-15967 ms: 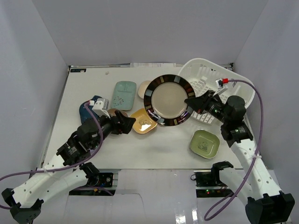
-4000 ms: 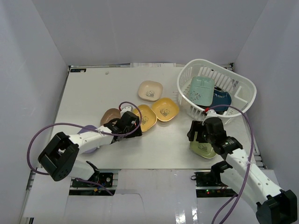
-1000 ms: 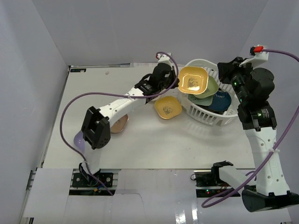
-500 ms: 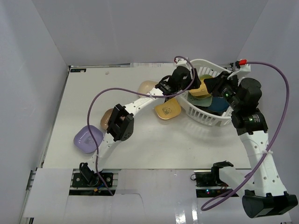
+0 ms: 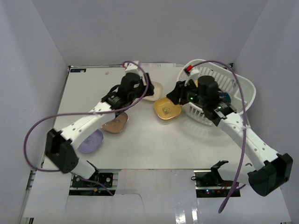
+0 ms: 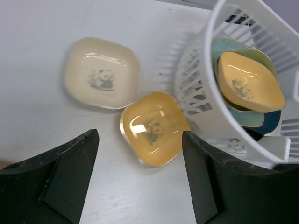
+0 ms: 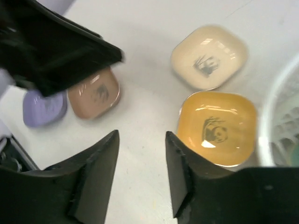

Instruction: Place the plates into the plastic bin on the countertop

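Observation:
The white plastic bin (image 5: 243, 84) stands at the back right. In the left wrist view the bin (image 6: 191, 79) holds a stack with a yellow plate (image 6: 250, 88) on top, green, teal and dark blue under it. On the countertop lie a second yellow plate (image 5: 167, 108), a beige plate (image 5: 153, 91), a brown plate (image 5: 115, 124) and a lavender plate (image 5: 91, 140). My left gripper (image 5: 142, 88) is open and empty above the beige plate (image 6: 102, 73). My right gripper (image 5: 175, 94) is open and empty, hovering over the table near the yellow plate (image 7: 217, 127).
White walls close in the countertop on three sides. The two grippers hang close together over the yellow and beige plates. The left arm's dark body (image 7: 51, 51) crosses the right wrist view above the brown plate (image 7: 93, 93) and the lavender plate (image 7: 44, 108).
The left gripper let a yellow plate go in the bin and drew back left over the beige plate. The right arm swung down and left from the bin to the table's yellow plate.

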Action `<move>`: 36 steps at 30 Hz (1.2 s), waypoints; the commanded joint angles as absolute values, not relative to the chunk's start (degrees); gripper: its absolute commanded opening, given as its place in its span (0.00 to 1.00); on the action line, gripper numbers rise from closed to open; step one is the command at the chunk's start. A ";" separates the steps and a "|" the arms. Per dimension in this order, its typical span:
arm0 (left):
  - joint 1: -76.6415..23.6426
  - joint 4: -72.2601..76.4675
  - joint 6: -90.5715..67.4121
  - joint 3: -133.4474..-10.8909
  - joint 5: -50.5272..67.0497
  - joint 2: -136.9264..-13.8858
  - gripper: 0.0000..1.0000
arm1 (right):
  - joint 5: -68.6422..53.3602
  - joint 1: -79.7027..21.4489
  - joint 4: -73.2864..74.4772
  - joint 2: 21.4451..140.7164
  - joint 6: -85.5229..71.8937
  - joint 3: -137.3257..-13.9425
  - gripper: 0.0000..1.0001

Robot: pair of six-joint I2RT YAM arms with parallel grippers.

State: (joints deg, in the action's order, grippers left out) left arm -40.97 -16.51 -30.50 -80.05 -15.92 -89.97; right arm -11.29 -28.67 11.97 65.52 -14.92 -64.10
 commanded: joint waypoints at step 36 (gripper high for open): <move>-35.33 -17.76 -37.53 -38.76 -24.61 -76.01 0.70 | -9.49 -39.90 13.36 136.84 16.26 -118.55 0.08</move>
